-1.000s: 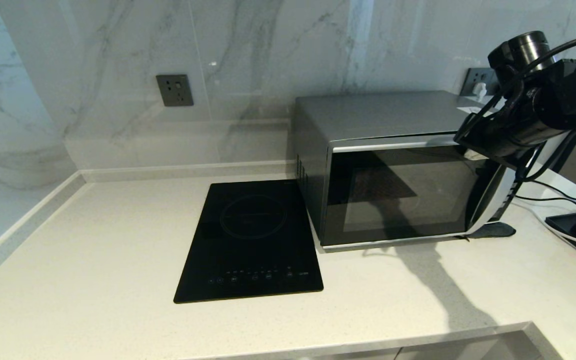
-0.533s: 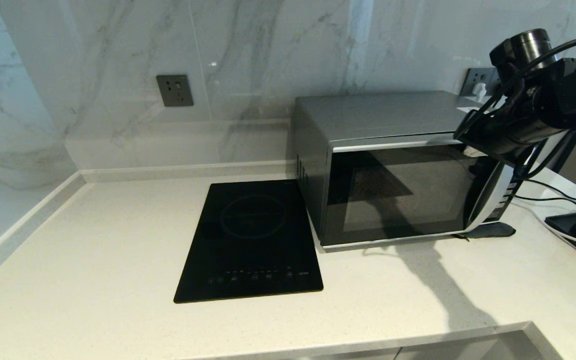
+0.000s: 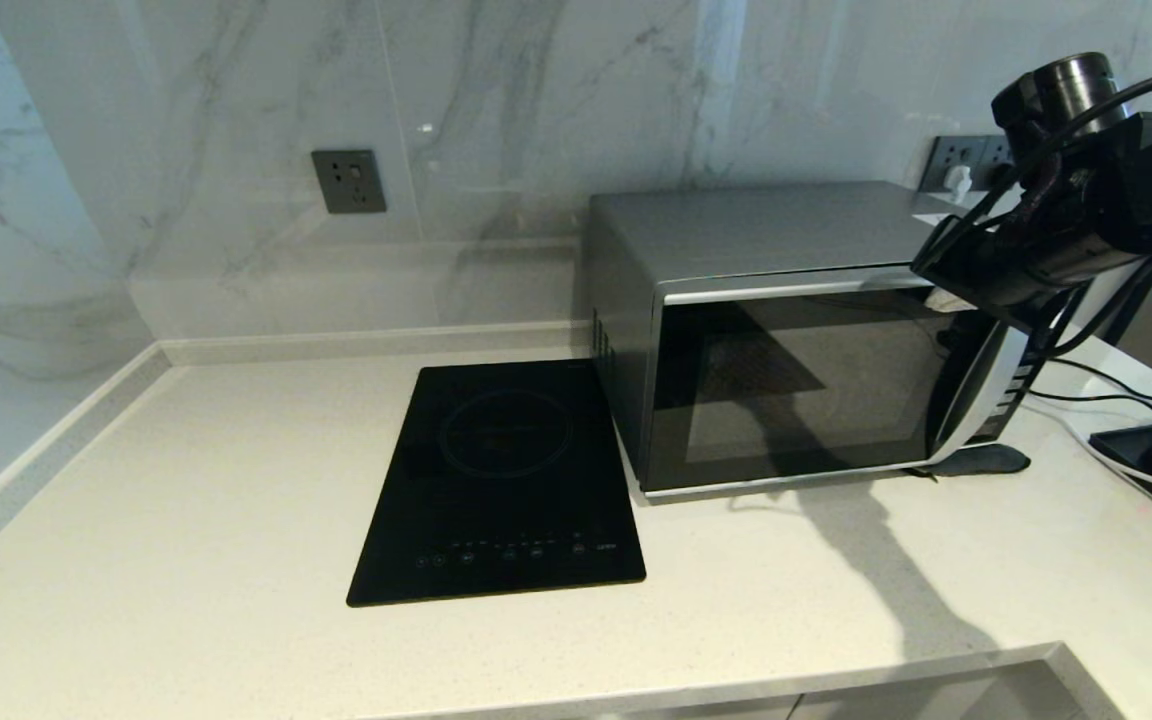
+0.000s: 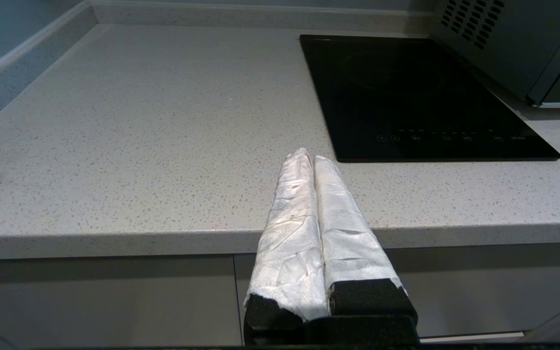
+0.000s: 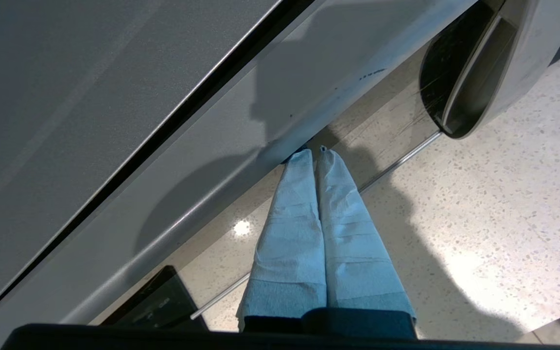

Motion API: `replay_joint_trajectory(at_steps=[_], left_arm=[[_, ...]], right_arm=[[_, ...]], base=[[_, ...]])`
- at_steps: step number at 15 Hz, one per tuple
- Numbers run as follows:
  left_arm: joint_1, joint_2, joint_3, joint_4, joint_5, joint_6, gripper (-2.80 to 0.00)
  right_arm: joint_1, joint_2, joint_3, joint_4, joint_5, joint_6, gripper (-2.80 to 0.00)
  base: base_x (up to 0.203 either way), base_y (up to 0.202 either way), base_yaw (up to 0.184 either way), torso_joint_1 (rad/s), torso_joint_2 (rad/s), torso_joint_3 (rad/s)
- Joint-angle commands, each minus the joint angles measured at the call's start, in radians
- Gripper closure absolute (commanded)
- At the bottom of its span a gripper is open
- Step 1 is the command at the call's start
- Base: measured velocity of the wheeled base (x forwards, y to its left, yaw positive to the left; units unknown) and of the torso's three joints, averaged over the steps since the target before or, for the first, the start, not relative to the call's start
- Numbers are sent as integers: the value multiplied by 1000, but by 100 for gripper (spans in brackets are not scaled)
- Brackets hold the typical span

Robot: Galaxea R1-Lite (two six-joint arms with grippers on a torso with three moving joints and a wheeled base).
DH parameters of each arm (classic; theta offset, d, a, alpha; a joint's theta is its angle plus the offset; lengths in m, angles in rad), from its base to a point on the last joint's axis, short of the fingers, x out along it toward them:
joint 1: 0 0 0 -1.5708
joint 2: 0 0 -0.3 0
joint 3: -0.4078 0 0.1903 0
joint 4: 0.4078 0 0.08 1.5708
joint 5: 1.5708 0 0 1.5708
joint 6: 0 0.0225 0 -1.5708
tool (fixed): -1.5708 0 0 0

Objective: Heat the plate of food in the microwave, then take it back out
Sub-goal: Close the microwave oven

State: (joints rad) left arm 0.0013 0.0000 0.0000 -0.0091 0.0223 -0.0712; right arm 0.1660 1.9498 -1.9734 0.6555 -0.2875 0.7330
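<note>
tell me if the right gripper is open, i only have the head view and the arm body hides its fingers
Observer: Shut. The right wrist view shows the right gripper with its fingers pressed together, tips at the silver strip along the top of the microwave door.
Operator: where's the left arm, not in my view at all
Observer: The left gripper is shut too and holds nothing. It hangs off the front edge of the counter.
Operator: any plate of food on the wrist cams
Observer: No, neither wrist view shows one.
</note>
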Motion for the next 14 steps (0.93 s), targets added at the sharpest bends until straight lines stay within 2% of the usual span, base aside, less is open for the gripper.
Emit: replay_joint_trajectory(at_steps=[1,6,10,14], left_arm=[[0,2,0,0,1,-1,0],[0,2,0,0,1,-1,0],[0,2,0,0,1,-1,0],[0,2,0,0,1,-1,0]], right_arm=[[0,0,1,4,10,17,0],[-1,-2,1,-35,33,26,0],[-32,-2,4,-49,65,30,0],[-82,-111,56,-41,75,27,0]], base=[[0,0,0,0,0,0],[0,0,0,0,0,0],[0,0,0,0,0,0],[0,0,0,0,0,0]])
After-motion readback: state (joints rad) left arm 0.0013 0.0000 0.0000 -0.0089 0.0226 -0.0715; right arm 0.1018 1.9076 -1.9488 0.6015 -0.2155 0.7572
